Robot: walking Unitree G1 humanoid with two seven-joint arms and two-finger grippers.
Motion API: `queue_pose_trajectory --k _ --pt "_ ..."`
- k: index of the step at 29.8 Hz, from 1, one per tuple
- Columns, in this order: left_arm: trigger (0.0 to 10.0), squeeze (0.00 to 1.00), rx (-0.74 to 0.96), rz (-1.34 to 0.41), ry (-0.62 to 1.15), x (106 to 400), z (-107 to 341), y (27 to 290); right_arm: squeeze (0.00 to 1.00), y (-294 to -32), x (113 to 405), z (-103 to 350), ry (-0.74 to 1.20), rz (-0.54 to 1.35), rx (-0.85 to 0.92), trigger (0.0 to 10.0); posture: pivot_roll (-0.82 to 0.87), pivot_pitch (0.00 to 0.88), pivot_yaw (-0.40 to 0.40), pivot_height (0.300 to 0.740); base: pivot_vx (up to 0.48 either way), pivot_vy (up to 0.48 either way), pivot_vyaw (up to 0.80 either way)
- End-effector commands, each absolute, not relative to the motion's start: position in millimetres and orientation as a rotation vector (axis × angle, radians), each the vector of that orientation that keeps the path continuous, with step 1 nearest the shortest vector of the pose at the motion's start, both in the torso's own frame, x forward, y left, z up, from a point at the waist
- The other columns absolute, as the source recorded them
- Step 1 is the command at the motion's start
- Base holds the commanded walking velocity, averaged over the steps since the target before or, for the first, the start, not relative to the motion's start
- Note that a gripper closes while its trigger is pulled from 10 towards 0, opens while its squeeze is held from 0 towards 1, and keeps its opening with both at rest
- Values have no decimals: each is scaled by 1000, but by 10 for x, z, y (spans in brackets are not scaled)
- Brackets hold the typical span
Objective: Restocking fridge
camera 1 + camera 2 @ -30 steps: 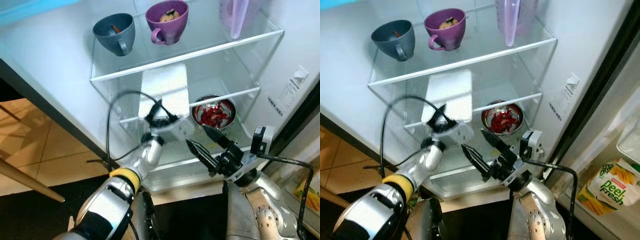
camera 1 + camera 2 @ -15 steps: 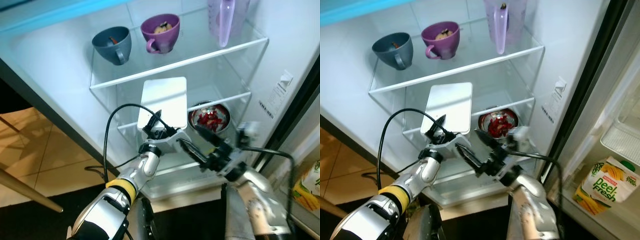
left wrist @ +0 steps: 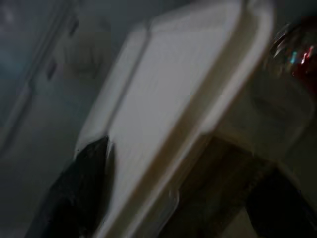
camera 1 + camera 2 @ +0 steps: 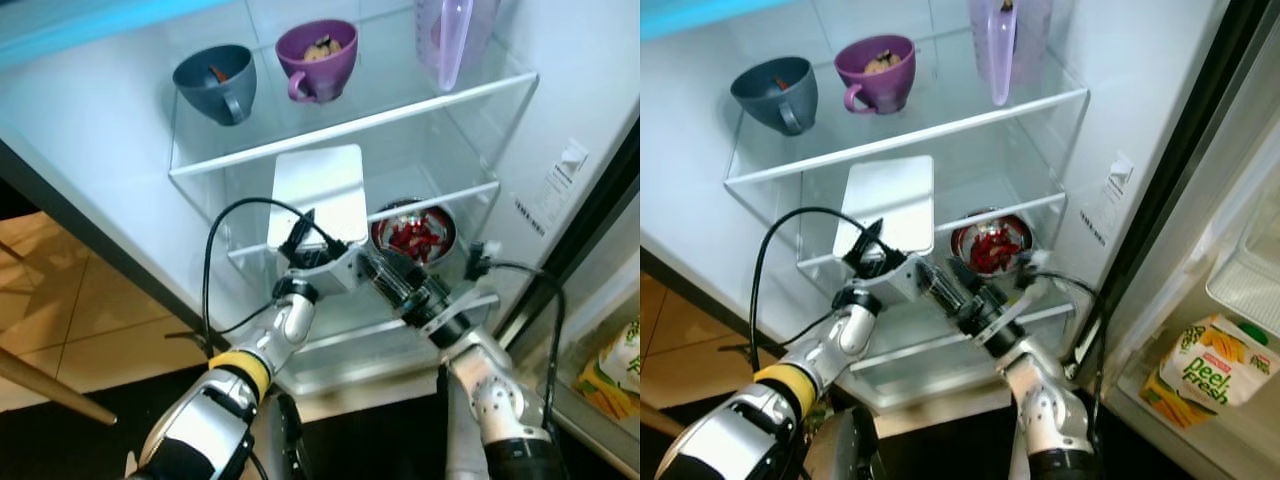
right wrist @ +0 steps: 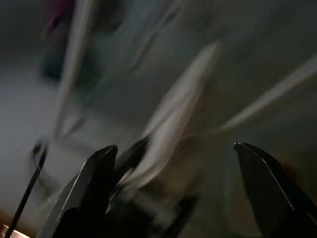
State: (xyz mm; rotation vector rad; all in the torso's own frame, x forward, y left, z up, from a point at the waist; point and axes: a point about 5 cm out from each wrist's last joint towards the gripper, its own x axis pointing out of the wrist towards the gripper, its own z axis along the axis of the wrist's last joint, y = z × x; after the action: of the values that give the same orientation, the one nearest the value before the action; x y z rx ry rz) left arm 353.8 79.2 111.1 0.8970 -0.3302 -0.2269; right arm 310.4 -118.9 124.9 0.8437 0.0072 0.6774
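A flat white container [image 4: 320, 185] lies on the fridge's middle glass shelf [image 4: 480, 190], beside a steel bowl of red food [image 4: 413, 228]. My left gripper [image 4: 305, 235] is at the container's near edge. In the left wrist view its fingers [image 3: 86, 188] stand apart, open, with the container [image 3: 188, 84] between them. My right gripper [image 4: 385, 272] reaches in just right of the left wrist, below the shelf front. It is open with nothing in it [image 5: 174, 148]. A grey cup [image 4: 212, 75], a purple cup [image 4: 318, 52] and a clear pitcher [image 4: 450, 35] stand on the top shelf.
A black cable [image 4: 212, 260] loops from my left arm. A clear drawer [image 4: 330, 350] sits under the grippers. The fridge's right wall [image 4: 560, 130] carries a label. An orange juice carton [image 4: 1205, 365] stands in the door at right. Tiled floor [image 4: 60, 310] lies to the left.
My right gripper has swung forward and left into the fridge, ending close beside the left wrist. The left gripper stays at the white container. The camera shifted slightly.
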Motion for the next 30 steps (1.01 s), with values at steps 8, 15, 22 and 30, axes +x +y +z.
queue_pose_trajectory --k 8,15,22,30 --pt "10000 0 929 -266 -220 3405 810 906 0 -1298 3117 1253 -22 648 1003 10000 -135 275 160 530 0 0 0" --pt "10000 0 929 -266 -226 3401 814 905 0 -1243 3166 1017 166 578 904 10000 -133 276 161 530 0 0 0" --pt "10000 0 927 -264 -237 3399 828 897 0 -1128 3158 836 316 568 788 10000 -127 281 161 530 0 0 0" --pt "10000 0 921 -265 -245 3389 831 889 0 -1080 3247 949 268 576 784 10000 -121 292 158 530 0 0 0"
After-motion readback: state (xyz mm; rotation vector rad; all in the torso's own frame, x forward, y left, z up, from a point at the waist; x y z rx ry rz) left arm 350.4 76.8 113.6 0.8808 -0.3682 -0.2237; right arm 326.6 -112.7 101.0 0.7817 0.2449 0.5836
